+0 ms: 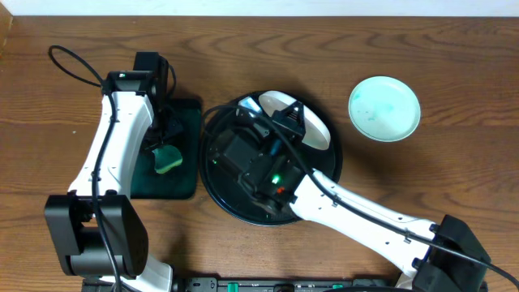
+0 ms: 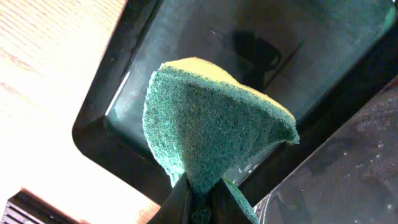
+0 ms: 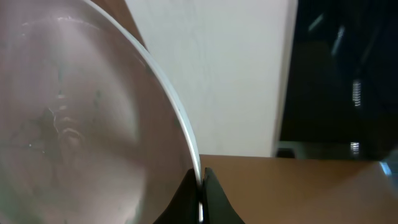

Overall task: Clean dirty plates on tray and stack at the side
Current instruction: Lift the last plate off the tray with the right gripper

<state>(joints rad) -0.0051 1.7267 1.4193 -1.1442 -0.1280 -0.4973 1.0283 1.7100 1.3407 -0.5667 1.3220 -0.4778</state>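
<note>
One plate (image 3: 74,124) is pinched by its thin rim in my right gripper (image 3: 200,180) over the tray (image 1: 220,199) (a slim hold); scrubbing could lever it out. My left gripper (image 2: 199,196) clamps the sponge (image 2: 211,124), at left.

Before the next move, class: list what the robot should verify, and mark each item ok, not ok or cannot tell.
1. Left gripper shut on the sponge: ok.
2. Right gripper shut on the rim of the held plate: ok.
3. Sponge over the rectangular tray, apart from the held plate: ok.
4. Held plate free of green marks: cannot tell, the wrist view is blurred.
5. Side plate lies flat on the table, top free for stacking: ok.
6. Other plates on the round tray: cannot tell, the right arm covers it.
</note>
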